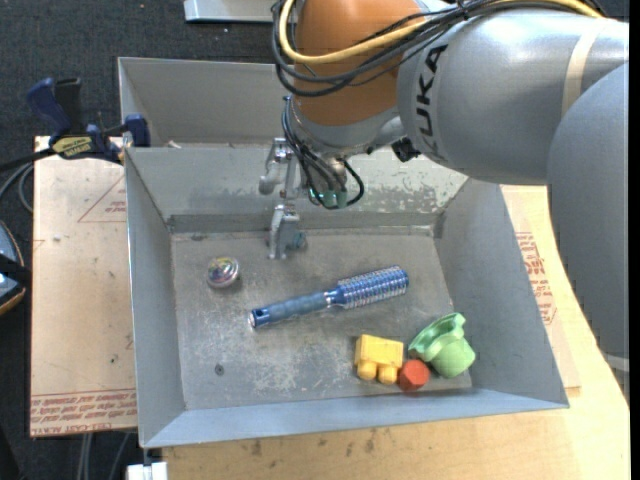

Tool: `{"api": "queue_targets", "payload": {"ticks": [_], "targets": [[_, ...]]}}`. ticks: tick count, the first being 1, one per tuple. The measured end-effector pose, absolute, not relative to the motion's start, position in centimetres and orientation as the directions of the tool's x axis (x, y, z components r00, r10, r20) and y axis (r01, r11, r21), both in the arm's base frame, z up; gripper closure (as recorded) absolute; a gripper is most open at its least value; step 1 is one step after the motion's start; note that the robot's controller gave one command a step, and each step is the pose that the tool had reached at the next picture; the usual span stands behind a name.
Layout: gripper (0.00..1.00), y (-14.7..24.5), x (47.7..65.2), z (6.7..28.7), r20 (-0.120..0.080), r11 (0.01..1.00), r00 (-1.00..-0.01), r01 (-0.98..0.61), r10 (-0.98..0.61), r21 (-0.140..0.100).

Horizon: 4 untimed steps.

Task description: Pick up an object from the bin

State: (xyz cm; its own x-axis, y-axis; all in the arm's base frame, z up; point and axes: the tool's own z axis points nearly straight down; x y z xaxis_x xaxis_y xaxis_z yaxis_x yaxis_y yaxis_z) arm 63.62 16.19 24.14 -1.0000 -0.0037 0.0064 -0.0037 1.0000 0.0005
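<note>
Lying nearest the gripper (285,238): one blue brush (330,297), flat on the bin floor, just in front of the gripper on the near-rim side and clear of it. Its smooth handle points to the view's left of the gripper and its ribbed head to the view's right, so it lies slightly aslant.

Gripper: hangs low over bare floor close to the back wall, upright, with nothing seen in its grasp. Whether it is spread or pressed together cannot be told.

Small round silvery trinket (222,273): near the gripper, to its view-left and a little toward the near rim, apart from the brush.

Yellow block (377,354): well beyond the brush from the gripper, toward the near right corner, with two stubby pegs on its front side.

Small red piece (414,375): touching or just beside the yellow block, on the side away from the gripper.

Green toy (445,346): rounded, just beside the red piece, the farthest item from the gripper.

Bin (150,298): grey metal with sloping walls and a scuffed floor.

Arm: grey, coming in from the view's right above the gripper, with an orange cover (345,43) and looped cables (300,63) at the wrist.
</note>
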Motion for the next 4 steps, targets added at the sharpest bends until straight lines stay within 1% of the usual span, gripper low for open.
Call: {"api": "queue_targets", "payload": {"ticks": [1,2,3,4], "targets": [[0.0,8.5,61.9,10.9,0.007,0.989,-0.989,-0.15,-0.15,-0.001],[0.0,13.6,59.0,7.8,-0.01,1.0,-1.0,-0.003,-0.003,0.002],[1.0,13.6,59.1,8.0,-0.015,1.0,-1.0,0.0,0.0,0.006],[1.0,14.4,55.4,22.2,-0.008,1.0,-1.0,-0.008,-0.008,0.003]]}}
